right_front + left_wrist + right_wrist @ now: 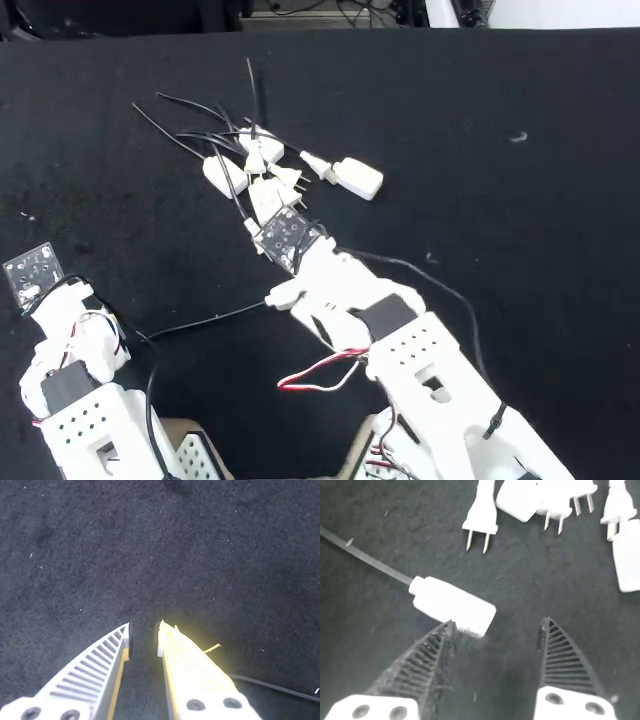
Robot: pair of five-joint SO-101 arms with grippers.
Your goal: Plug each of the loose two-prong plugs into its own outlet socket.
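Several white two-prong plugs [262,155] and outlet sockets [222,175] with thin black cords lie bunched on the black table [500,200]. One socket block [357,178] lies at the bunch's right with a plug [315,162] beside its end. My right gripper [272,225] is at the near edge of the bunch. It is open [495,630] and holds nothing. A corded socket block [452,605] lies just past one fingertip [442,637], and a loose plug [481,517] lies farther on. My left gripper [143,632] is over bare table at the near left [30,272], open by a narrow gap and holding nothing.
More plugs [560,500] and another socket block [627,555] lie beyond the right gripper. The arms' black cables [200,322] trail across the table in front of their bases, one of them [280,687] close by the left gripper. The table's edge runs along the far side.
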